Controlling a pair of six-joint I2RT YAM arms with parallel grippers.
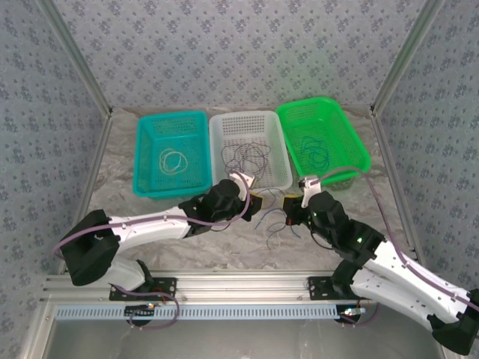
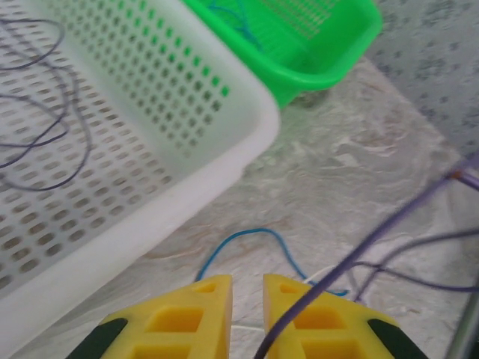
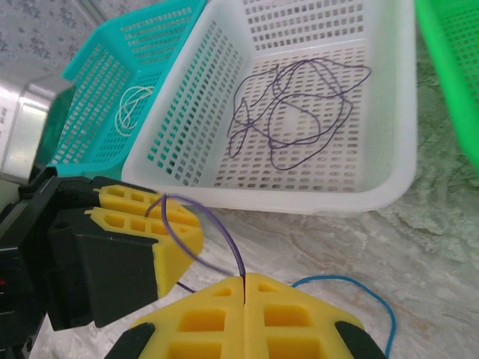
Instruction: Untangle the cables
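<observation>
Top external view gives you both arms reaching forward to the table (image 1: 150,202) just short of three baskets. Your left gripper (image 1: 260,197) and right gripper (image 1: 289,203) sit near each other, tips facing. Loose cables (image 1: 273,224) lie on the table between and just behind the two grippers. Ahead of the left gripper is the white basket (image 1: 278,176) holding purple cables (image 1: 247,155). Ahead and to its left, the teal basket (image 1: 150,183) holds a coiled white cable (image 1: 174,159). Ahead of the right gripper, the green basket (image 1: 352,161) holds blue cables (image 1: 314,146).

Left wrist view shows your left gripper's yellow fingers (image 2: 194,307) standing a little apart, with the table visible through the narrow gap. A purple cable (image 2: 359,250) crosses over the right finger and runs ahead to the right. A blue cable (image 2: 251,233) loops on the table just ahead of the tips. The white basket's corner is ahead to the left, with the green basket beyond it.

Right wrist view shows your right gripper's fingers (image 3: 284,314) pressed together, pinching the purple cable at the seam. From there it arches up and left to the left gripper's fingers. Those fingers do not clamp it. The blue cable curves just right of the right gripper's tips.
</observation>
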